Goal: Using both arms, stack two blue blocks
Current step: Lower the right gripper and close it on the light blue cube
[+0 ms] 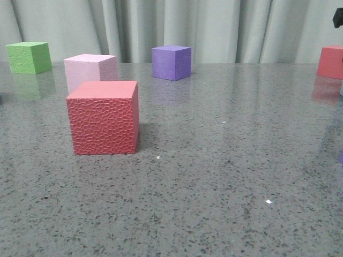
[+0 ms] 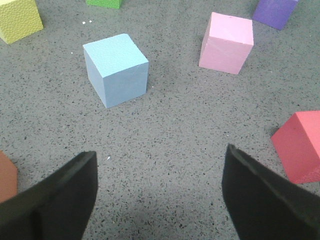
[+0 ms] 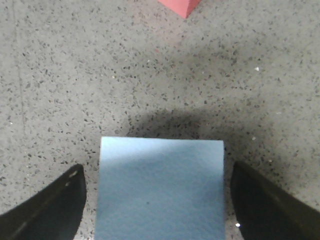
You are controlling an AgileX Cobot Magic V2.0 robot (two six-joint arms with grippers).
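Blue blocks: one (image 3: 160, 187) sits on the worktop (image 3: 75, 75) between the right claw's (image 3: 159, 205) wide, untouching fingers; the other (image 2: 116, 69) stands at 11 o'clock ahead of the left claw (image 2: 160, 192), spread wide, empty.

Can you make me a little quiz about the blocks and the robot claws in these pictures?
1. True or false: the right claw has a blue block between its open fingers.
2. In the left wrist view, which block sits nearest the other blue block? A) pink block B) purple block C) green block
3. Fill in: in the front view, the big bumpy block is ____.

Key: 1 true; 2 C; 3 red.
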